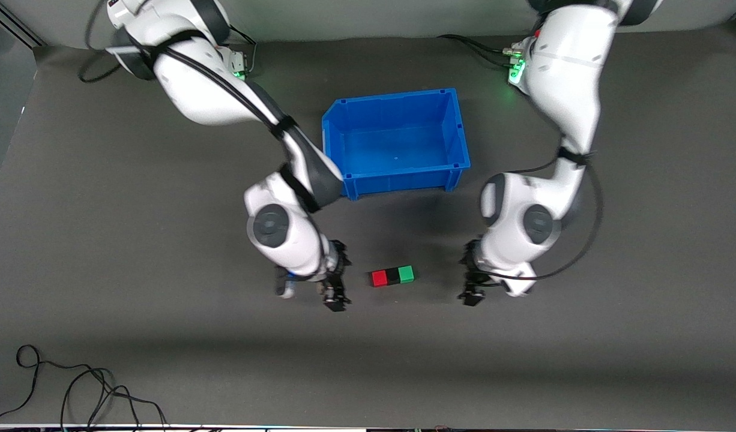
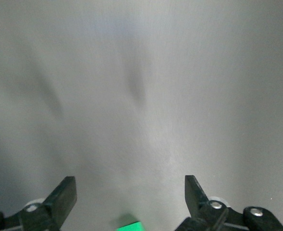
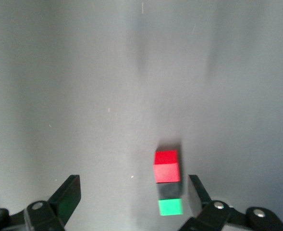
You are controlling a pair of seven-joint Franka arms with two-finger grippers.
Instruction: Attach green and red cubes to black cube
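The red cube [image 1: 379, 278], the black cube [image 1: 393, 276] and the green cube [image 1: 406, 273] lie on the table in one tight row, the black one in the middle and touching both. My right gripper [image 1: 335, 294] is open, beside the red end and apart from it. My left gripper [image 1: 471, 289] is open, beside the green end and also apart. In the right wrist view the red cube [image 3: 166, 166], black cube [image 3: 169, 190] and green cube [image 3: 170, 207] lie close to one finger of the open right gripper [image 3: 133, 192]. In the left wrist view only an edge of the green cube [image 2: 129, 226] shows between the fingers of the open left gripper [image 2: 130, 192].
A blue bin [image 1: 404, 180] with nothing in it stands farther from the front camera than the cubes, between the two arms. Loose black cables [image 1: 74, 390] lie near the table's front edge toward the right arm's end.
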